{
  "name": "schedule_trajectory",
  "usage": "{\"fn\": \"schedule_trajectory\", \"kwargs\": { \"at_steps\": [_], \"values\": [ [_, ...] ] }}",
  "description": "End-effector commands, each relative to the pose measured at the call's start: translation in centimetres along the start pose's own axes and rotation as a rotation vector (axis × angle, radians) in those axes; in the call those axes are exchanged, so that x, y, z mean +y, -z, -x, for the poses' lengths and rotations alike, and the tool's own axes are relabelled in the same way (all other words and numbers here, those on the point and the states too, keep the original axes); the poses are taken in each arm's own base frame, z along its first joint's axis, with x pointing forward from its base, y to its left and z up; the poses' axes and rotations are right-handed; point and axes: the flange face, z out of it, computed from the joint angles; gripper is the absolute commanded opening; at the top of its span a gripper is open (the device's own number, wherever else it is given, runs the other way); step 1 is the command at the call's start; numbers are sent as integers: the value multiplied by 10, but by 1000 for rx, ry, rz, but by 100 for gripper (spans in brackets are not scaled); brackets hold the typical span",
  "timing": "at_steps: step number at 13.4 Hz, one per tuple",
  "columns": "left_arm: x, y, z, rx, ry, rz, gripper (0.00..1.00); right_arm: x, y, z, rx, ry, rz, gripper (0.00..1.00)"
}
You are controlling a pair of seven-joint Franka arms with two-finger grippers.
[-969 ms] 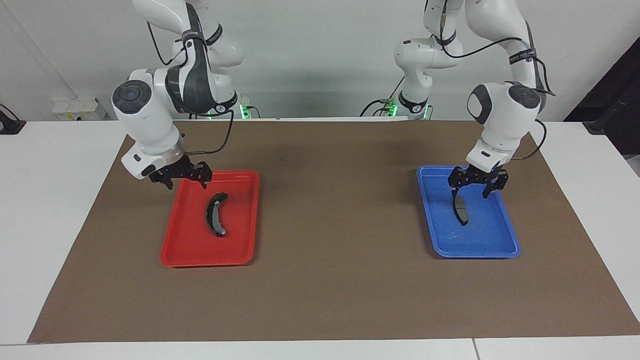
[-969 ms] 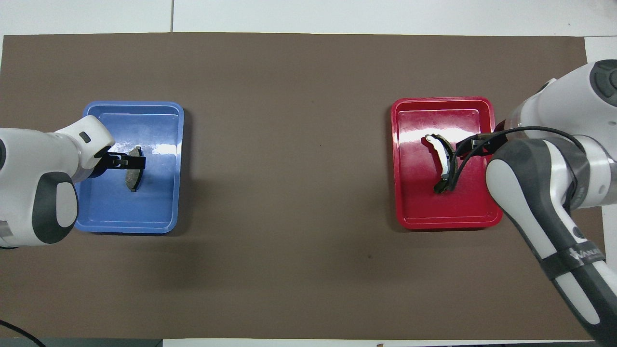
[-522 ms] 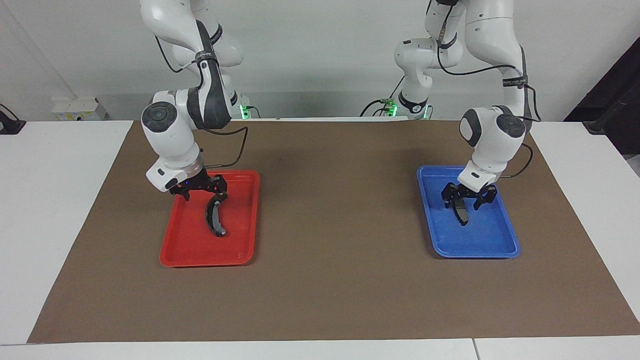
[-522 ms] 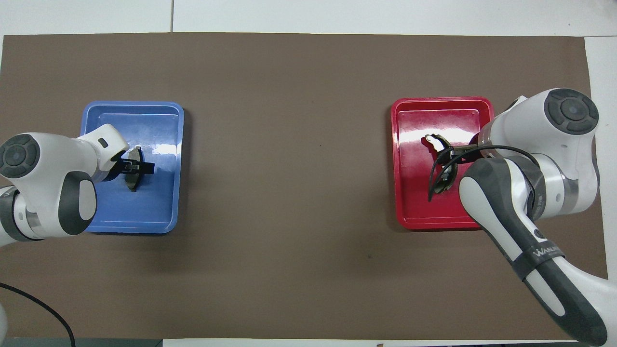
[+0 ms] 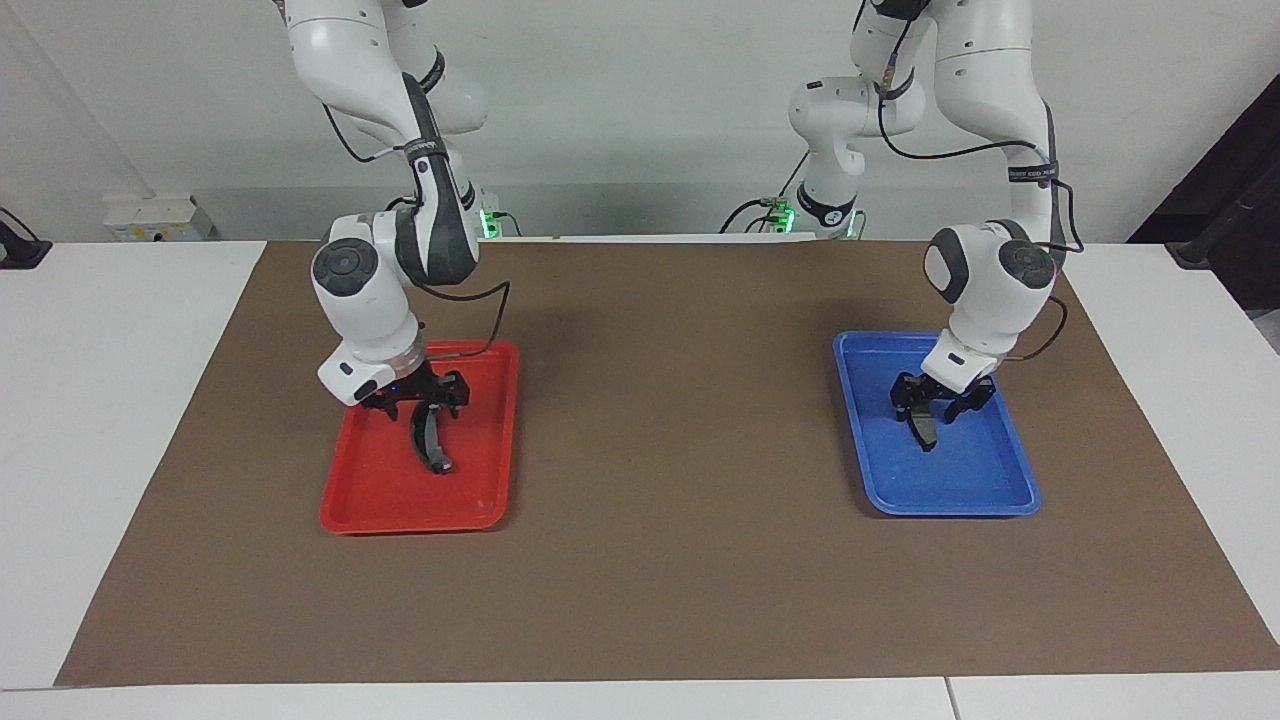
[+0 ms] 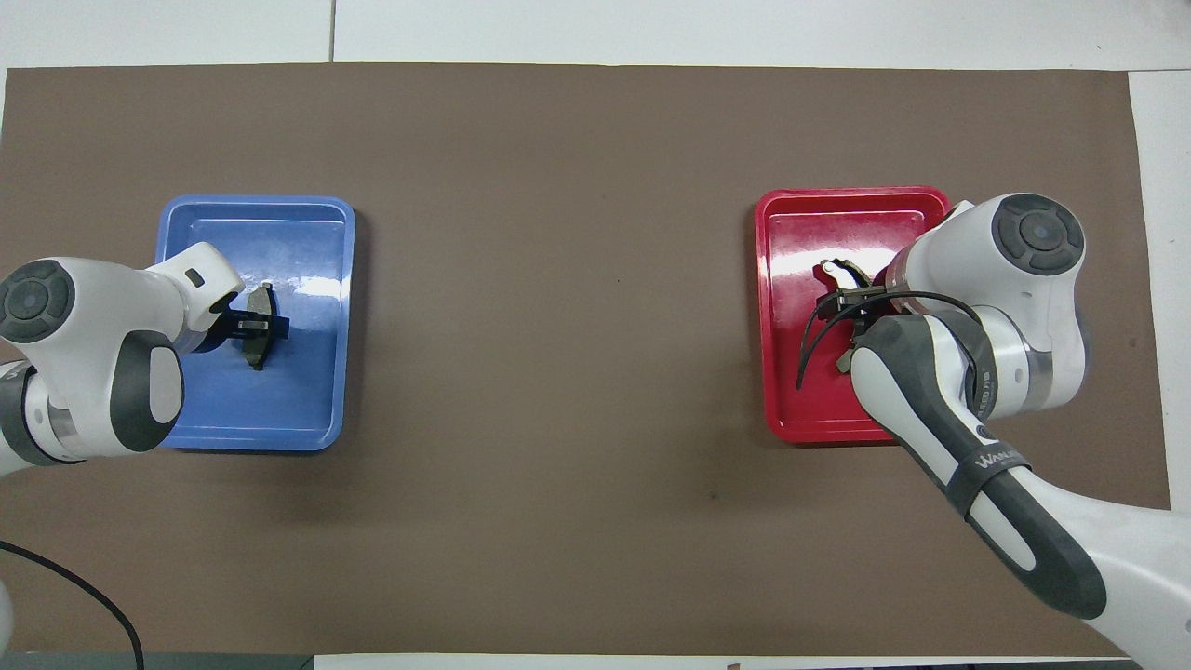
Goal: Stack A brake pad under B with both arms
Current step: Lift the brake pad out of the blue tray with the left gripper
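Observation:
The short dark grey brake pad A point(image 5: 927, 432) lies in the blue tray point(image 5: 950, 505) at the left arm's end of the table. My left gripper point(image 5: 940, 400) is low over it, open, with a finger on either side of the pad's middle. It shows the same way in the overhead view point(image 6: 260, 325), across pad A point(image 6: 254, 352). The long black crescent B point(image 5: 432, 448) lies in the red tray point(image 5: 400, 520). My right gripper point(image 5: 420, 400) is low over it, open, straddling its middle. In the overhead view the right arm hides most of B point(image 6: 840, 273).
Both trays sit on a brown mat point(image 5: 670, 420) that covers most of the white table. The blue tray point(image 6: 279, 437) and the red tray point(image 6: 809, 433) stand wide apart, with bare mat between them.
Both arms have come down over their trays. Each gripper went from hovering above its piece to straddling it. Neither piece has moved.

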Motion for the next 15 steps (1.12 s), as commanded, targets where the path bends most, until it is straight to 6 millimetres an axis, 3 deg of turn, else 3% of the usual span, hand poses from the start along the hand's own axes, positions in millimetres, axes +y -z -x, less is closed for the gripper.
{"fn": "schedule_trajectory", "kwargs": {
  "at_steps": [1,4,6,8,11,15],
  "values": [
    [-5,-6,4,-21,-5,-1,25,1,-12,-2,-1,-8,-10,88],
    [-3,-5,2,-20,-5,-1,2,5,-11,-2,-1,22,-10,78],
    [-2,3,-2,-41,-7,3,1,7,-11,-2,-2,23,-9,74],
    [-1,34,-25,-51,-20,6,1,10,-11,-1,-4,38,-9,66],
    [17,79,-52,-93,-32,35,1,15,-14,0,-5,39,-8,63],
    [129,114,-74,-54,125,74,1,15,-14,0,-7,49,-7,56]
  ]
}}
